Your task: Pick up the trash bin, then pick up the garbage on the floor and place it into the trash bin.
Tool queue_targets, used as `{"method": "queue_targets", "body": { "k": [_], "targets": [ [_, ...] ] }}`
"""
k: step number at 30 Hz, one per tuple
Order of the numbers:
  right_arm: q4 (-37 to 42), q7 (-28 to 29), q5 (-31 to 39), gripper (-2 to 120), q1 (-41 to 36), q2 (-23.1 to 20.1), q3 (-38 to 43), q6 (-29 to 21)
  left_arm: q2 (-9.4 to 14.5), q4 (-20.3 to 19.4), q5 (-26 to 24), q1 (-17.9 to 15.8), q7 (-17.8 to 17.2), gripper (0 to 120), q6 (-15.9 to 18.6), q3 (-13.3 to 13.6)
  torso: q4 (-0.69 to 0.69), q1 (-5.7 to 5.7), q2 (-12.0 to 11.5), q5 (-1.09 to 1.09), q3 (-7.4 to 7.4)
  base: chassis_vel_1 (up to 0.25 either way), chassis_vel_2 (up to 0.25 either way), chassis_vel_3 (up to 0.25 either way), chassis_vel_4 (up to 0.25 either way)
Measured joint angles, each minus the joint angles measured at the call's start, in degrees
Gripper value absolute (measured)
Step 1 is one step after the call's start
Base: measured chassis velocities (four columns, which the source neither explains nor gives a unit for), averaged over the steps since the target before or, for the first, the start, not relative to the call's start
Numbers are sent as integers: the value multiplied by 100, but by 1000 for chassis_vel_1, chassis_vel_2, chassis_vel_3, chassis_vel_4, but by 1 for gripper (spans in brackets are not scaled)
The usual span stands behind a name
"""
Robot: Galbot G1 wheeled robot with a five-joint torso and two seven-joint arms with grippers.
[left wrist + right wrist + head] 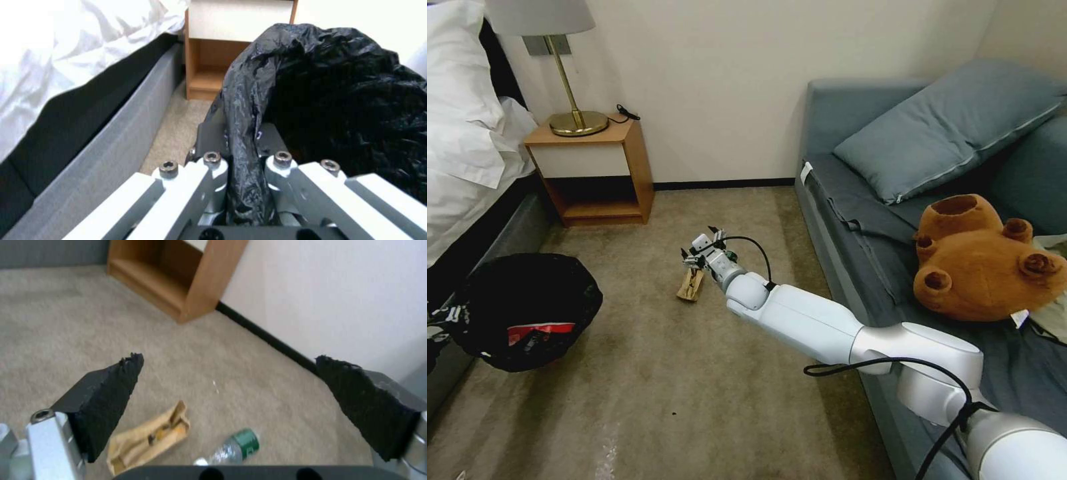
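Head view: right gripper (694, 257) out low over the beige carpet (660, 387), just above a tan paper scrap (691, 285); round bin lined with glossy black bag (527, 310) at far left, a red-and-white wrapper (540, 331) inside.

Left wrist: left gripper (247, 160) pinched on the bag-covered rim.

Right wrist: fingers (111, 396) spread wide — scrap (146, 436) and small green-labelled clear bottle (233, 448) on carpet between them.

Beige carpet (694, 400) across floor. Wooden nightstand (594, 170) against back wall, open shelf below, brass lamp (570, 100) on top with black cord (627, 112) beside base. Bed with white bedding (460, 133) along left. Blue-grey sofa (854, 200) along right, carrying matching pillow (954, 127) and brown plush bear (980, 257), bear lying just below pillow.
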Motion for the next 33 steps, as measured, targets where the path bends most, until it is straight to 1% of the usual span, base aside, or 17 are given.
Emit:
{"method": "queue_targets", "body": {
  "k": [3,5,8,9,10,12,16,22,26,33],
  "targets": [
    [-10,54,-27,100,-58,-12,-4,-38,54,17,-19,7,0,5,-31,5,0,0,0,0,0,0,0,0,0],
    [-58,158,-145,100,-248,-16,-5,-102,168,29,-128,19,1,5,-77,-10,-2,0,0,1,0,0,0,0,0],
    [-83,226,-211,100,-375,21,46,-129,190,28,-168,34,5,5,-88,-30,-2,0,0,0,0,0,0,0,0],
    [-137,290,-308,100,-487,115,158,-145,191,27,-200,24,1,5,-88,-49,-1,0,0,0,0,0,0,0,0],
    [-137,290,-308,100,-487,115,158,-145,191,27,-200,24,1,5,-88,-49,-1,0,0,0,0,0,0,0,0],
    [-242,336,-401,100,-655,334,419,-155,186,2,-247,-19,-45,5,-87,-43,1,0,0,0,0,0,0,0,0],
    [-261,371,-425,100,-731,427,549,-182,171,-50,-257,-36,-55,5,-61,-4,1,0,0,0,0,0,0,0,0],
    [-222,409,-468,100,-814,354,546,-209,132,-106,-257,-27,-62,5,-49,6,-2,-1,0,0,0,0,0,0,0],
    [-191,421,-515,100,-885,304,556,-212,115,-107,-254,14,-62,5,-50,-15,-1,0,0,0,0,0,0,0,0],
    [-210,442,-533,100,-949,362,728,-253,34,-99,-220,35,-60,5,-64,-30,0,0,0,0,0,0,0,0,0]
  ]
}}
